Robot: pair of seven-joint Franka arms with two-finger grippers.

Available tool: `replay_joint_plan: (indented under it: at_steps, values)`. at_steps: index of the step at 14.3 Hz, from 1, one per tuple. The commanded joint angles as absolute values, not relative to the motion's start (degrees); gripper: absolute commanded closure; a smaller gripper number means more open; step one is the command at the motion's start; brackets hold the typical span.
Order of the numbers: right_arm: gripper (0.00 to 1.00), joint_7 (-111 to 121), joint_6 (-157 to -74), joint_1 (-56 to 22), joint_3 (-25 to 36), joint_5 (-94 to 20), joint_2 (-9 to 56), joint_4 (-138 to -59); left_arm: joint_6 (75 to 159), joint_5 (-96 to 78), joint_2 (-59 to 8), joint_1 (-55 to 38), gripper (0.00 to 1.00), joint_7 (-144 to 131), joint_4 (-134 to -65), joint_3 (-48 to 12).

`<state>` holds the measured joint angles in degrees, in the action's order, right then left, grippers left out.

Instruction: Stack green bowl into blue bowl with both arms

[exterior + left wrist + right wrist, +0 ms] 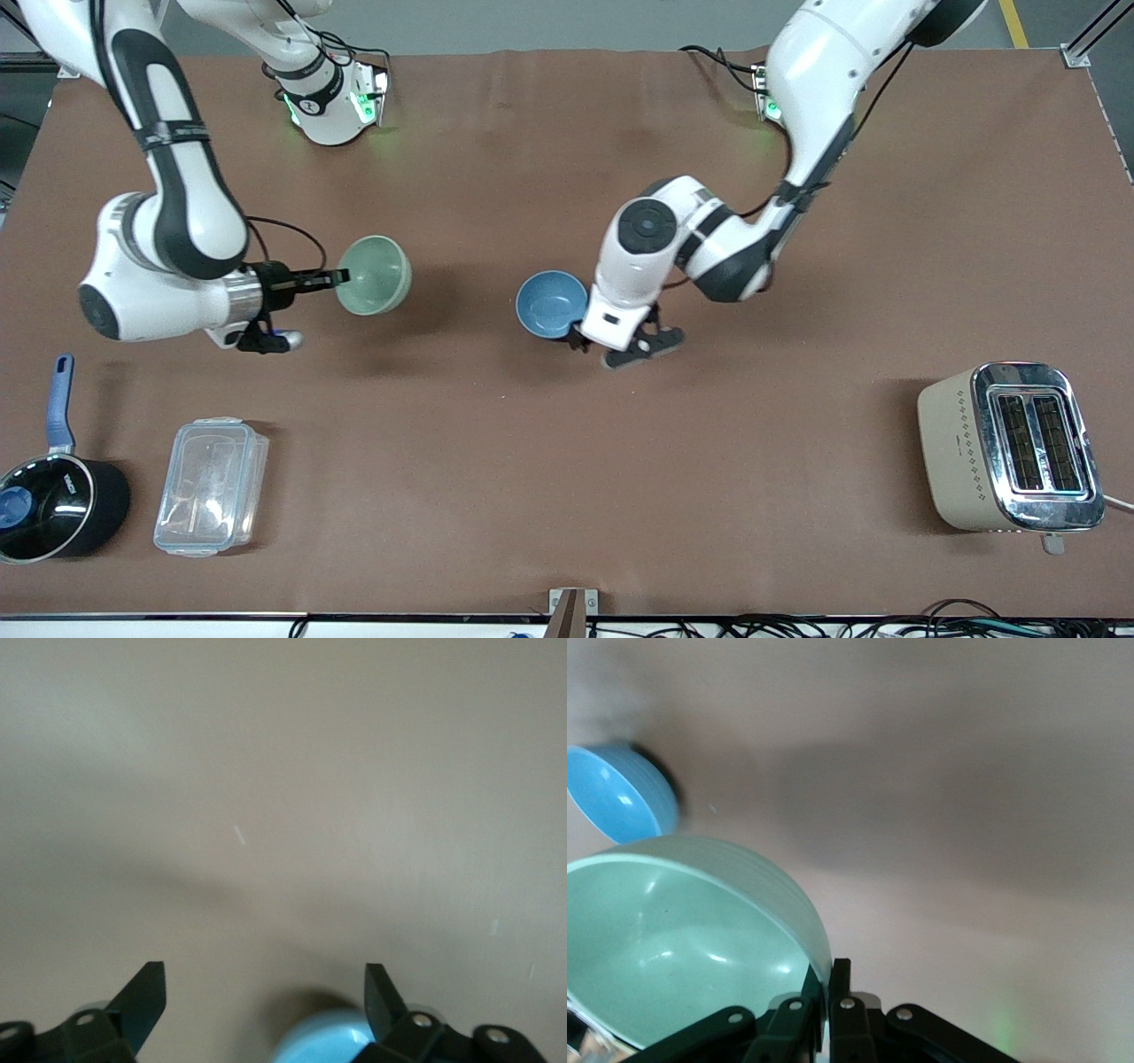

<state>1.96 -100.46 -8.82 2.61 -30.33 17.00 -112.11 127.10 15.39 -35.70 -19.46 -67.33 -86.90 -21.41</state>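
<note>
My right gripper [340,277] is shut on the rim of the green bowl [376,275] and holds it tilted on its side above the table, toward the right arm's end. The right wrist view shows the fingers [841,979] pinching the green bowl's [682,939] wall, with the blue bowl [616,797] farther off. The blue bowl [551,304] sits upright near the table's middle. My left gripper [613,344] is well above the table near it and open. In the left wrist view its fingers [146,992] stand wide apart, and the blue bowl's [323,1041] edge shows between them, close to one finger.
A black saucepan with a blue handle [53,505] and a clear plastic container [211,486] stand near the front camera at the right arm's end. A beige toaster [1010,447] stands near the front camera at the left arm's end.
</note>
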Motion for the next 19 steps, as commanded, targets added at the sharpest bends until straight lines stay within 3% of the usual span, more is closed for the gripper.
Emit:
replay_joint_plan:
  at_steps: [1,3,7,15,17,19]
  values:
    - [0.99,-6.4,-105.9,-15.6,3.0,-35.7,16.2,-113.9,122.3,16.9,-30.4,-15.0,0.0,-63.7,-85.3,-21.6]
    - [0.99,-11.3,-110.9,-20.5,3.0,-40.1,17.3,-113.9,121.8,16.8,-27.2,-11.4,0.0,-56.5,-85.4,-21.7]
    - [0.99,-21.4,-119.2,-28.5,3.0,-43.8,20.0,-113.4,113.1,15.6,-20.2,-4.6,0.0,-39.6,-85.3,-22.2]
    - [0.97,-23.4,-129.5,-36.2,3.0,-46.8,24.3,-113.5,100.6,8.7,-9.9,5.0,0.0,-16.0,-85.1,-22.1]
    - [0.97,-23.4,-131.8,-37.2,3.0,-47.1,25.5,-113.6,99.1,6.4,-7.1,4.6,0.0,-10.4,-85.7,-20.0]
    - [0.97,-23.4,-133.2,-37.3,3.0,-47.5,25.9,-113.6,96.4,5.1,-4.9,-0.6,0.0,-6.6,-86.7,-12.8]
